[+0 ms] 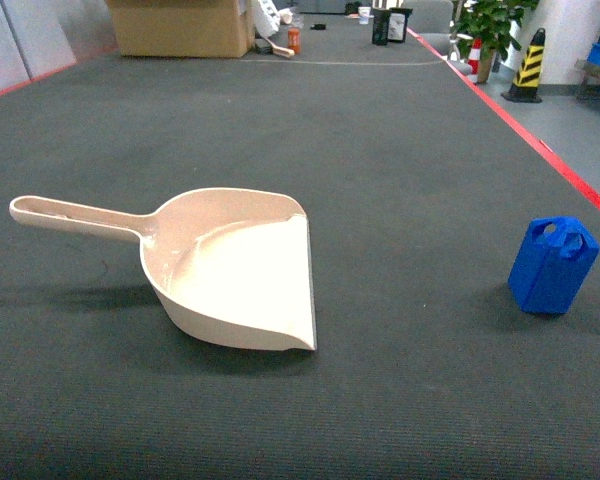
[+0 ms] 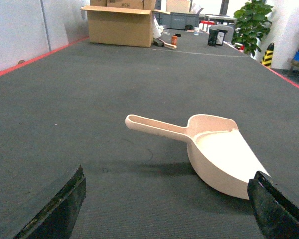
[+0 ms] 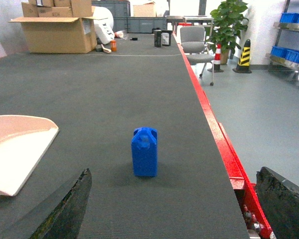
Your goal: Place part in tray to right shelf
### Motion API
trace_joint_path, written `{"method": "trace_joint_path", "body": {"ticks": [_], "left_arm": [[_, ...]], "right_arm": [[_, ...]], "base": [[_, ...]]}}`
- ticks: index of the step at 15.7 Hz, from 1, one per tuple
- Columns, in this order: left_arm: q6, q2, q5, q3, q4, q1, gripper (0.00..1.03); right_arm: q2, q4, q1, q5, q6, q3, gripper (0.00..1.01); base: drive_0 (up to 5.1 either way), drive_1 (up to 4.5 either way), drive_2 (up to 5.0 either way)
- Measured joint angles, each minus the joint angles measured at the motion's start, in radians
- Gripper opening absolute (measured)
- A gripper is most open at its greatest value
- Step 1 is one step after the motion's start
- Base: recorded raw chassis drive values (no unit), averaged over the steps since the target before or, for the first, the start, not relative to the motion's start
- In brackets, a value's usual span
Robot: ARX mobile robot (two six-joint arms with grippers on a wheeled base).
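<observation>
From the head camera I see the tray point(image 1: 230, 275) lying on the dark mat point(image 1: 380, 150), its handle pointing left and its wide lip facing right; the part point(image 1: 552, 265) stands upright on the mat well apart from it, near the red edge strip point(image 1: 540, 140). Neither arm shows in this view. In the left wrist view, my left gripper point(image 2: 167, 206) has its jaws spread wide, nothing between them; the tray point(image 2: 214, 154) lies ahead of it and slightly toward the right finger point(image 2: 279, 209), whose tip overlaps the tray's lip corner in the picture, though I cannot tell whether they touch. In the right wrist view, my right gripper point(image 3: 177, 206) is likewise spread and empty; the part point(image 3: 145, 152) stands on the mat just ahead, between the two fingers' lines but nearer the left finger point(image 3: 65, 209). The tray's lip point(image 3: 20, 149) shows beyond that left finger. A cardboard box point(image 1: 180, 25) and a potted plant point(image 1: 490, 25) stand far ahead of both grippers.
</observation>
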Motion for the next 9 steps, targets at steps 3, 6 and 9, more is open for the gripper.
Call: {"method": "trace_joint_path", "body": {"ticks": [3, 6, 9], "left_arm": [[0.0, 0.0, 0.0, 0.0, 0.0, 0.0, 0.98], [0.0, 0.0, 0.0, 0.0, -0.001, 0.0, 0.98], [-0.019, 0.348, -0.231, 0.104, 0.107, -0.108, 0.98]], "right_arm": [[0.0, 0.0, 0.0, 0.0, 0.0, 0.0, 0.98], [0.0, 0.0, 0.0, 0.0, 0.0, 0.0, 0.98], [0.0, 0.002, 0.0, -0.001, 0.0, 0.0, 0.98]], "base": [[0.0, 0.0, 0.0], [0.0, 0.0, 0.0], [0.0, 0.0, 0.0]]}}
